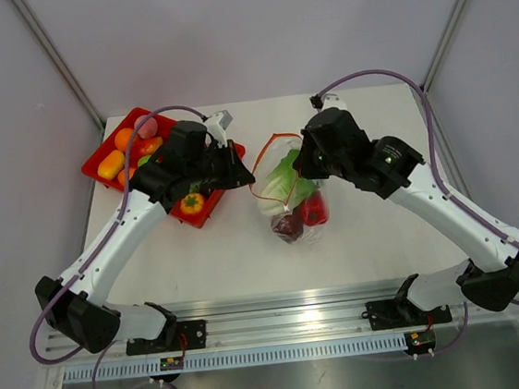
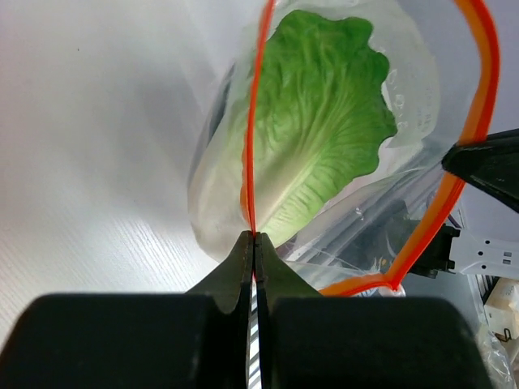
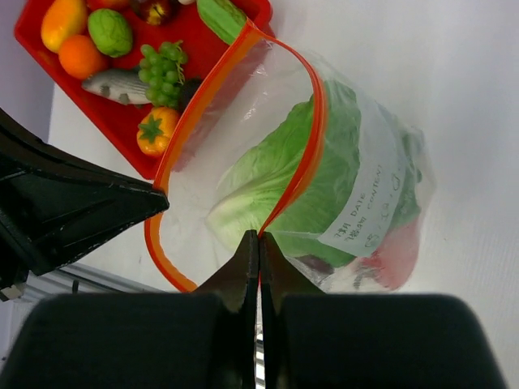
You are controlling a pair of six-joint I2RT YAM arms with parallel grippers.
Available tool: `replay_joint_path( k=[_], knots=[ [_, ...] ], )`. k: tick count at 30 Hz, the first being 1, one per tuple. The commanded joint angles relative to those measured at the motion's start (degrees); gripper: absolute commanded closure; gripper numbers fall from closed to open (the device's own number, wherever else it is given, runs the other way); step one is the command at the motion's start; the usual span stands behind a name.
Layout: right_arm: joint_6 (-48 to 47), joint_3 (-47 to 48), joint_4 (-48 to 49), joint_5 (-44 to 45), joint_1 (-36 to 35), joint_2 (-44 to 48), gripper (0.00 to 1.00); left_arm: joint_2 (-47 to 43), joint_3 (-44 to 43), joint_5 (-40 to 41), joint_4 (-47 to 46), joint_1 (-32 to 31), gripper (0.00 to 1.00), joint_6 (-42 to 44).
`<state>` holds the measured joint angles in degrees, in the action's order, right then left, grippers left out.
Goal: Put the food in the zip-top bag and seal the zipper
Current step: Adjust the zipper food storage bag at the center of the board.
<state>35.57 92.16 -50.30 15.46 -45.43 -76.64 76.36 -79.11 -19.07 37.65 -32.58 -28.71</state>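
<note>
The clear zip-top bag (image 1: pixel 290 201) hangs from both grippers over mid-table with its mouth held open. Inside are a green-white cabbage (image 1: pixel 285 181), a red piece (image 1: pixel 315 209) and a dark red piece (image 1: pixel 287 227). My left gripper (image 1: pixel 249 179) is shut on one side of the orange-red zipper (image 2: pixel 253 121), with the cabbage (image 2: pixel 324 130) just beyond. My right gripper (image 1: pixel 299 166) is shut on the opposite side of the zipper (image 3: pixel 312 138). In the right wrist view the cabbage (image 3: pixel 324 186) fills the bag. The left gripper's fingers (image 3: pixel 89 207) pinch the left side of the mouth.
A red tray (image 1: pixel 107 153) stands at the back left, partly under my left arm. It holds several toy foods, among them an orange pepper (image 3: pixel 154 130), green grapes (image 3: pixel 162 63), a fish (image 3: pixel 113 85) and an orange (image 3: pixel 77 57). A metal rail runs along the near edge.
</note>
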Motion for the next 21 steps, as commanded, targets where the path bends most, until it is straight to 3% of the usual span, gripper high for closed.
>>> replay_joint_path(
  k=[1,11,21],
  knots=[
    [-0.3,-1.6,2.7,0.4,-0.4,-2.5,1.00,1.9,1.1,-2.7,-2.6,-0.1,1.00,0.4],
    [-1.8,-2.0,5.5,-2.6,-0.4,-5.1,1.00,0.7,1.6,-4.8,-4.1,-0.3,1.00,2.3],
    [2.8,-4.5,13.3,-11.9,-0.9,-8.6,1.00,5.6,3.4,-7.6,-13.2,-4.5,1.00,-4.6]
  ],
)
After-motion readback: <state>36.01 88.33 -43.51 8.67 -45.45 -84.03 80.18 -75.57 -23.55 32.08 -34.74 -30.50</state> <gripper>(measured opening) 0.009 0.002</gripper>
